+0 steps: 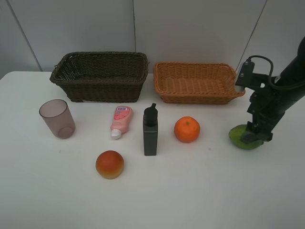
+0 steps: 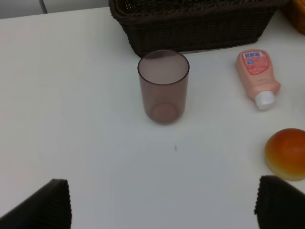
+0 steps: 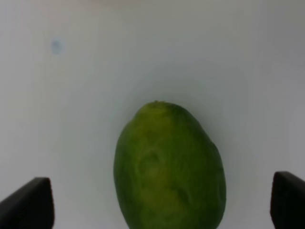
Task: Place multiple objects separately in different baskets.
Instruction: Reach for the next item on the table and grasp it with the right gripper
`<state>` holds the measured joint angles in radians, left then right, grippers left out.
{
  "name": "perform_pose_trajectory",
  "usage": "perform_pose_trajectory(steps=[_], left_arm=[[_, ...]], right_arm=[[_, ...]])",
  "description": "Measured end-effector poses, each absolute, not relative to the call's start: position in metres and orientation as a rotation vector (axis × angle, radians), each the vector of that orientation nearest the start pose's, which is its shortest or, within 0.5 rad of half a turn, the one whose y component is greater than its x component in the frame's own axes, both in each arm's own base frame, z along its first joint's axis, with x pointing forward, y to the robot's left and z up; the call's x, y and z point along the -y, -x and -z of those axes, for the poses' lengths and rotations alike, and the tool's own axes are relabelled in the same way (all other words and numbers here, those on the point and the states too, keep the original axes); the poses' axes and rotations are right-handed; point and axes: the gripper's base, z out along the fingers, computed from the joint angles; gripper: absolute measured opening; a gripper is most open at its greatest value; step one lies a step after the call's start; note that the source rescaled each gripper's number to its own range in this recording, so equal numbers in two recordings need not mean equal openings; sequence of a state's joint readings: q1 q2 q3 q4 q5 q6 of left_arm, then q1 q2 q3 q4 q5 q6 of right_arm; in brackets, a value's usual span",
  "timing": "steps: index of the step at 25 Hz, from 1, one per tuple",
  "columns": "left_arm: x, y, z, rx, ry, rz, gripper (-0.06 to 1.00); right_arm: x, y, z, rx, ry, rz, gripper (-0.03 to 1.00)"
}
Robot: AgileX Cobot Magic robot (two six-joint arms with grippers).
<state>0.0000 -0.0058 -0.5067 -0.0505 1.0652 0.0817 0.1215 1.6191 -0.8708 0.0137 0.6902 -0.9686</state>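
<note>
The green lime-like fruit (image 1: 239, 136) lies on the white table at the right; in the right wrist view it (image 3: 169, 167) sits between the two fingertips. My right gripper (image 1: 253, 135) is low over it, open, with a finger on each side (image 3: 159, 206). My left gripper (image 2: 167, 207) is open and empty, out of the high view, hovering short of the mauve cup (image 2: 163, 86). The cup (image 1: 57, 119), pink tube (image 1: 120, 120), dark bottle (image 1: 150, 131), orange (image 1: 187, 129) and peach-like fruit (image 1: 109, 164) stand on the table. The dark brown basket (image 1: 100, 76) and the orange-tan basket (image 1: 198, 83) hold nothing visible.
Both baskets stand side by side at the back of the white table (image 1: 190, 191), against a pale wall. In the left wrist view the pink tube (image 2: 257, 76) and the peach-like fruit (image 2: 286, 153) lie to one side of the cup.
</note>
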Motion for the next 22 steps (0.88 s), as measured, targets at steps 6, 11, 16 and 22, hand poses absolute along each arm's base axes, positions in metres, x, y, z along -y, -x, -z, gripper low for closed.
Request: perform_pose_trajectory(steps=[6, 11, 16, 22], left_arm=[[0.004, 0.007, -0.279, -2.033, -0.086, 0.009, 1.0], [0.004, 0.007, -0.279, -2.033, -0.086, 0.009, 1.0], [0.004, 0.007, -0.279, -2.033, -0.086, 0.009, 1.0], [0.004, 0.007, -0.279, -2.033, -0.086, 0.009, 1.0]], right_arm=[[-0.031, -0.287, -0.164, -2.531, 1.539, 0.137, 0.97], [-0.022, -0.291, -0.154, -2.563, 1.526, 0.144, 0.97], [-0.022, -0.295, -0.142, -2.573, 1.528, 0.135, 0.97], [-0.023, -0.294, -0.123, -2.606, 1.532, 0.097, 0.97]])
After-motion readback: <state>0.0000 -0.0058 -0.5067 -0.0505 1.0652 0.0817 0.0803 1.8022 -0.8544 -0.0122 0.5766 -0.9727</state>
